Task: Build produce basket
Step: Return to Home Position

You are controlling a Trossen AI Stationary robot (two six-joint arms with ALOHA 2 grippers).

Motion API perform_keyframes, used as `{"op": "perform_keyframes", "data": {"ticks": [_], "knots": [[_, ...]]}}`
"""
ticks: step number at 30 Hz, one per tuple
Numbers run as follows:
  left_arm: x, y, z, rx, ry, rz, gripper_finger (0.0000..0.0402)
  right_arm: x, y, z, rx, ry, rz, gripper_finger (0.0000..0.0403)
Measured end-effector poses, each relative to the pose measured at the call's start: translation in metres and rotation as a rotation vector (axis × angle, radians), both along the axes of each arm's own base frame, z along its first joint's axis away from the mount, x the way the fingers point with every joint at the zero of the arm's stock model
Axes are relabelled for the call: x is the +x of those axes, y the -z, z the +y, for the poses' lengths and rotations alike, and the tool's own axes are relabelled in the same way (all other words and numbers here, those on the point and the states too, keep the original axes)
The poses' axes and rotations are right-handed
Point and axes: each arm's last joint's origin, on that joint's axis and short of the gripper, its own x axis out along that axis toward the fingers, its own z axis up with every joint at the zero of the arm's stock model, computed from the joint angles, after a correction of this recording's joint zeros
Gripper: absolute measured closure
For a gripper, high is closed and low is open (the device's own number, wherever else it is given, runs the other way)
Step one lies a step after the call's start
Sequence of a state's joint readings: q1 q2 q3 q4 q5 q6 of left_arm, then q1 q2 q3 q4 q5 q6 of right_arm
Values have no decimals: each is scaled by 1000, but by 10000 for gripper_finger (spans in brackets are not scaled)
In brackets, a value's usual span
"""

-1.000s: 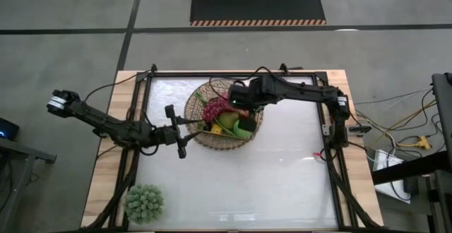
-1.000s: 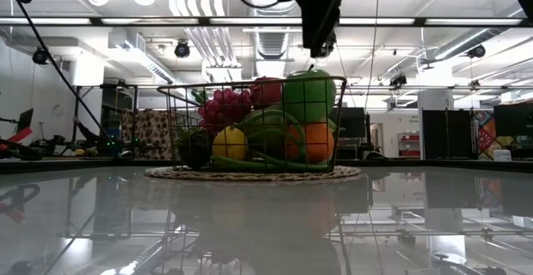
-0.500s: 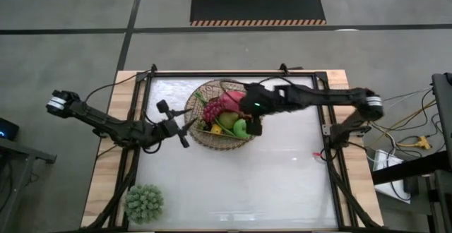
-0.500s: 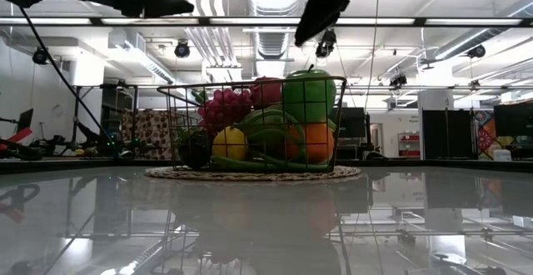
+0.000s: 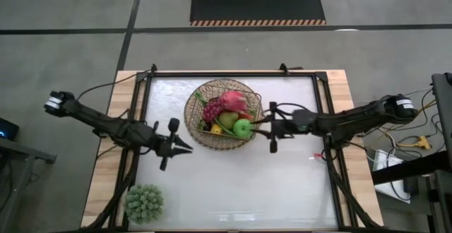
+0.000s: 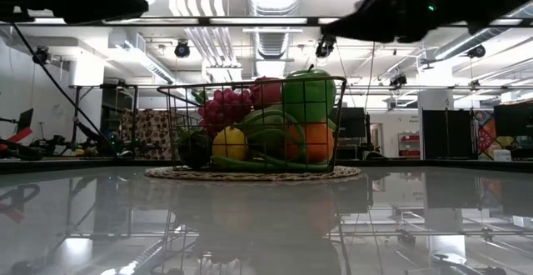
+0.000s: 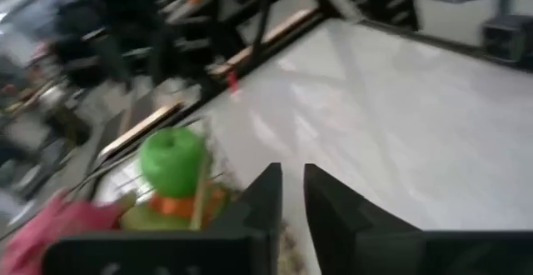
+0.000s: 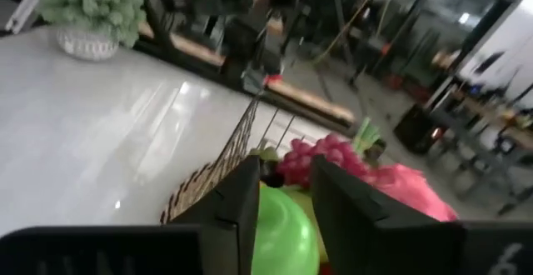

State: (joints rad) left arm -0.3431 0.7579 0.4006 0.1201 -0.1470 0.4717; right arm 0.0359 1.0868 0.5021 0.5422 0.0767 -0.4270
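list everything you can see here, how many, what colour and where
table: 1, white top, wooden edge, under everything
basket: 1, tan woven base with dark wire sides, far middle of the table
green apple: 1, green, top of the pile, basket's right side
dragon fruit: 1, pink, top of the pile, far side
grapes: 1 bunch, purple, beside the dragon fruit
lemon: 1, yellow, low in the basket
orange: 1, orange, under the green apple
potted plant: 1, pale green, near left corner
striped mat: 1, black, orange-striped edge, floor beyond the table
left claw: 1, dark, nearly closed, empty, left of the basket
right claw: 1, dark, open, empty, right of the basket
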Motion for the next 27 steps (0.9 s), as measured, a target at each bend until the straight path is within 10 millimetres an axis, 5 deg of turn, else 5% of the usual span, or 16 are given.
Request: {"op": "perform_keyframes", "data": {"ticks": [6,20,27], "knots": [[-13,8,6,-21,-45,-79,399,-32,15,-10,3,-51,-83,327],[-45,50,24,-69,-239,-279,398,-89,28,-32,27,52,-217,364],[-57,52,29,-117,-265,-352,398,-109,34,-29,37,51,-298,365]]}}
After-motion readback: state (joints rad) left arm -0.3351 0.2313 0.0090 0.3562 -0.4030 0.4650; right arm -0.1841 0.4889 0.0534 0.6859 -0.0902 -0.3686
